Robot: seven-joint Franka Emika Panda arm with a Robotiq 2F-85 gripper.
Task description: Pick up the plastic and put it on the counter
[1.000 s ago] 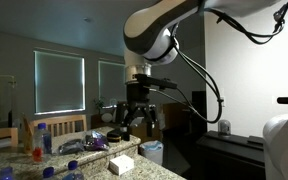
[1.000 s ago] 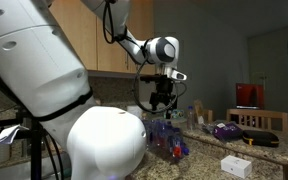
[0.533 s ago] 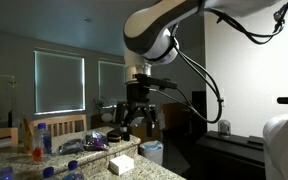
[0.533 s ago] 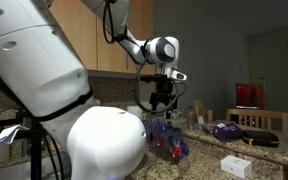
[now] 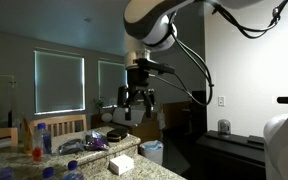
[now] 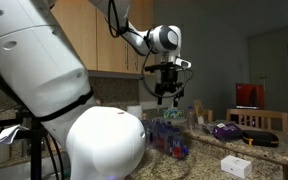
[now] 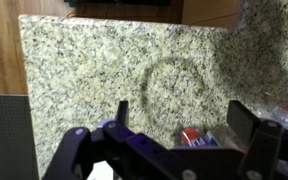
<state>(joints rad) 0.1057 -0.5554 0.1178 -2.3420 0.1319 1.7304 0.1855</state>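
Observation:
My gripper [image 5: 139, 108] hangs open and empty well above the granite counter [image 5: 89, 170]; it also shows in the other exterior view [image 6: 168, 97]. In the wrist view the open fingers [image 7: 182, 120] frame bare granite [image 7: 84, 60]. A plastic bottle with a red and blue label [image 7: 194, 137] lies just below them, partly hidden by the gripper body. A crumpled purple plastic piece [image 5: 89, 145] lies on the counter below and to one side of the gripper; it also shows in an exterior view [image 6: 167, 138].
Blue-capped plastic bottles [image 5: 39, 138] stand at the counter's far side. A white box [image 5: 121, 163] lies near the front edge and also shows in an exterior view [image 6: 235, 166]. A black case [image 6: 227, 130] sits further back. The arm's large white base [image 6: 104, 140] blocks the foreground.
The gripper has risen clearly higher above the counter, still open and empty. The objects on the counter have not moved.

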